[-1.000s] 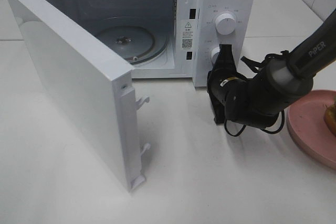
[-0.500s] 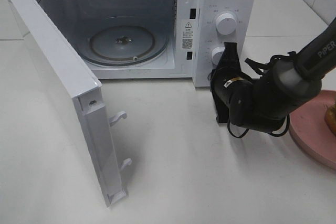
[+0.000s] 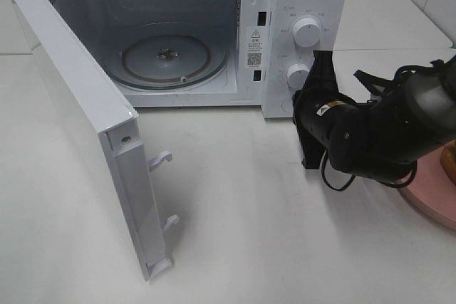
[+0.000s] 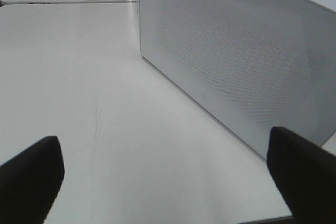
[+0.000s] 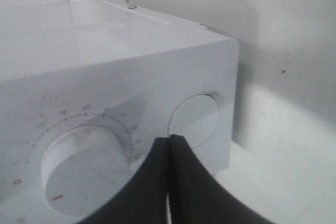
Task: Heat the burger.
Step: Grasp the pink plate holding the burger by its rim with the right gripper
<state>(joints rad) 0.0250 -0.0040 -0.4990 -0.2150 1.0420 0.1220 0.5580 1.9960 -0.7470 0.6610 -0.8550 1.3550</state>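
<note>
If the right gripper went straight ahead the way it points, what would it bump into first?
Probably the front of the microwave: the shut right gripper points at the round button beside the dial. The gap between them is hard to judge.

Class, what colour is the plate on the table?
The plate is pink; the exterior high view shows it best.
</note>
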